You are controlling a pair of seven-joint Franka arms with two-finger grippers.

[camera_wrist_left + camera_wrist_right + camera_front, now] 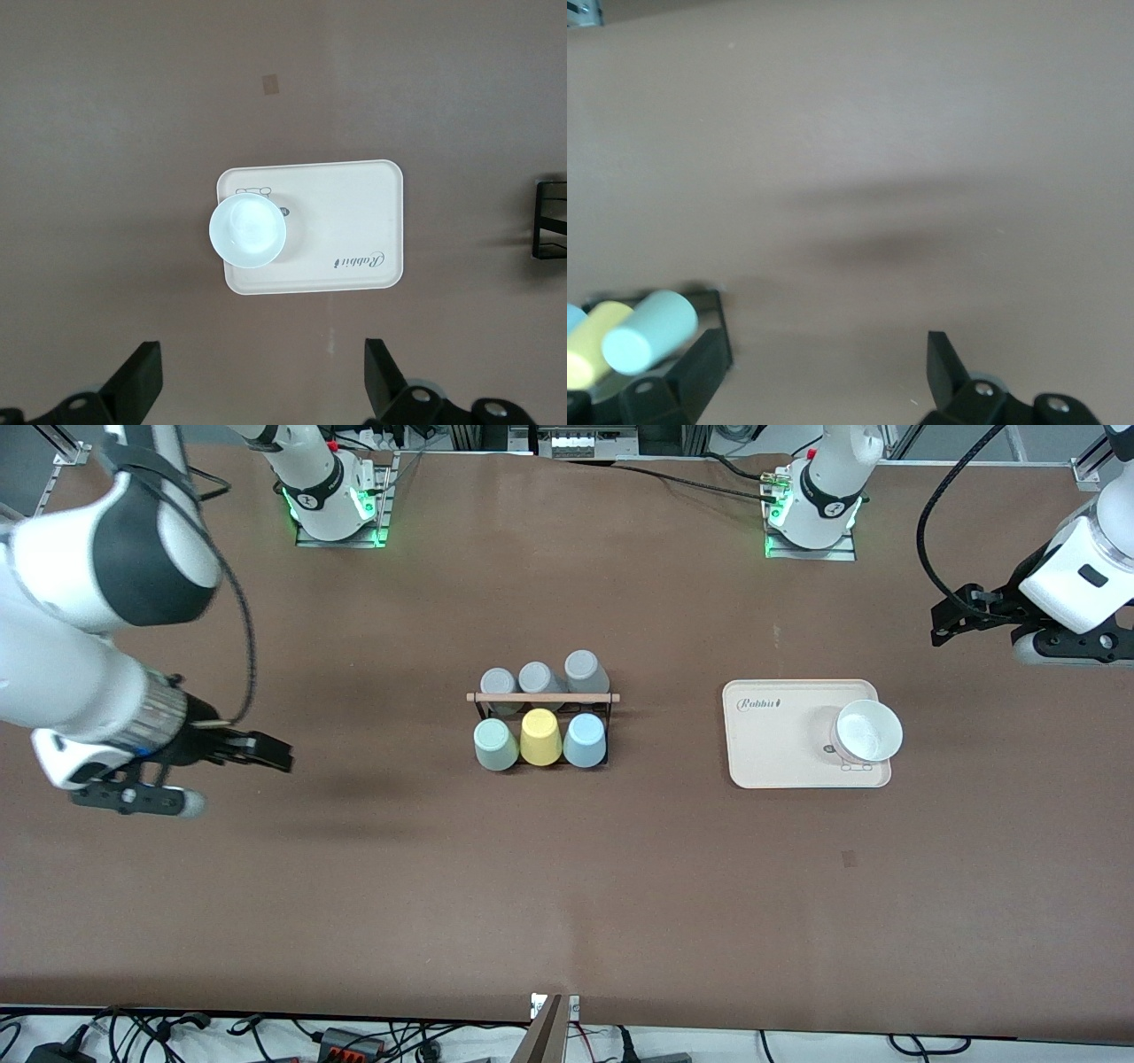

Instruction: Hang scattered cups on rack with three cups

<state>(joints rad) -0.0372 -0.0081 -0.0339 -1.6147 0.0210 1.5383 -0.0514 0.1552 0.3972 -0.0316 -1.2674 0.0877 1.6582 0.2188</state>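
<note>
cups point(540, 737) on rack point(542, 698), both hands apart, open

Rack point(550, 220) cut by left wrist view edge — only corner shows; blue cup point(574, 319) cropped in right wrist view.

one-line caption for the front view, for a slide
Six cups hang on the rack at mid-table; open left gripper and right gripper hover apart, both empty.
</note>
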